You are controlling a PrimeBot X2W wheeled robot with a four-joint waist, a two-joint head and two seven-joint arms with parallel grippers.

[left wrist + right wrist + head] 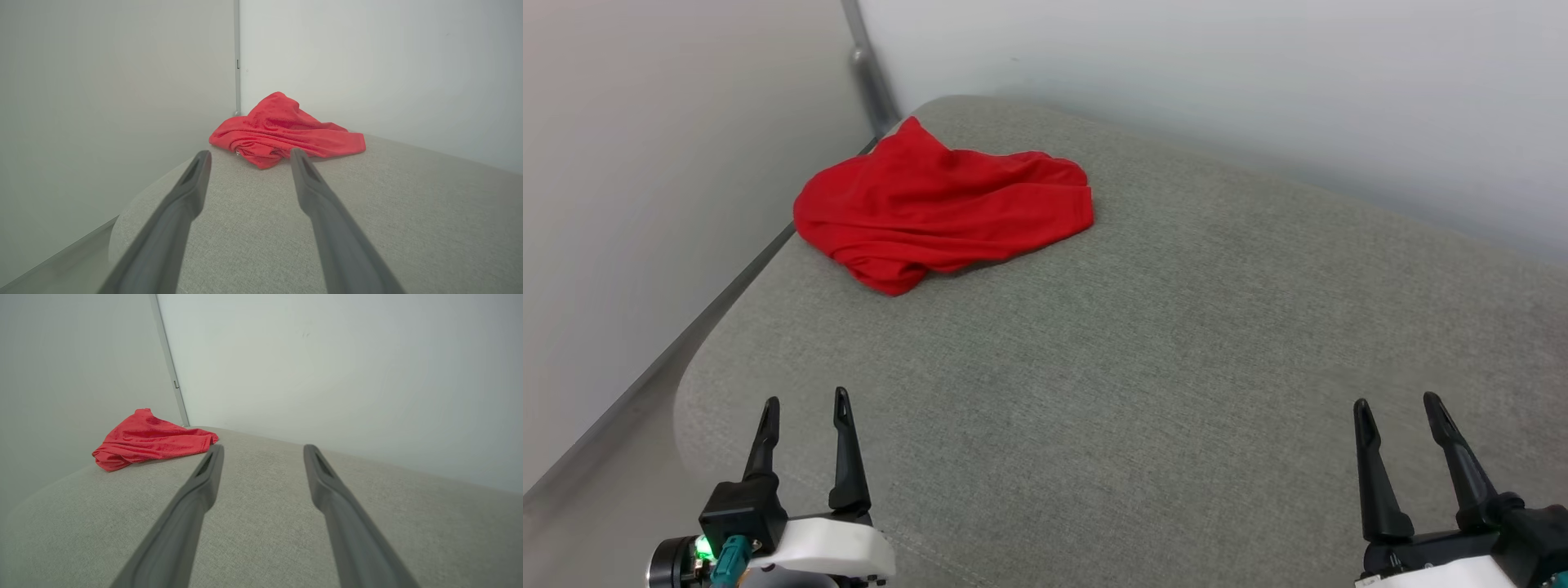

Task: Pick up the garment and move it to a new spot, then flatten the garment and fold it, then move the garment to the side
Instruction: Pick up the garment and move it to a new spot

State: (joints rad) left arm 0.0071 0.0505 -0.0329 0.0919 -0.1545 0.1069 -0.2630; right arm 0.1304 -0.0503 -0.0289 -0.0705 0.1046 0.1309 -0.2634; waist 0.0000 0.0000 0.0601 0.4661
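Note:
The garment (939, 208) is a crumpled red heap at the far left corner of a grey fabric surface (1143, 367); any lettering or sleeves are hidden in the folds. In the left wrist view the garment (286, 130) lies straight ahead, beyond the fingertips. From the right wrist the garment (149, 439) sits off to the far left. My left gripper (805, 402) stands open at the near left edge, well short of the cloth, with nothing between its fingers. At the near right my right gripper (1396, 402) is open and empty too.
Pale walls close in on the left (645, 204) and behind (1258, 90), meeting at a grey corner strip (870, 77) just past the garment. The surface's rounded left edge (690, 392) drops off beside my left gripper. Bare grey fabric spreads across the middle and right.

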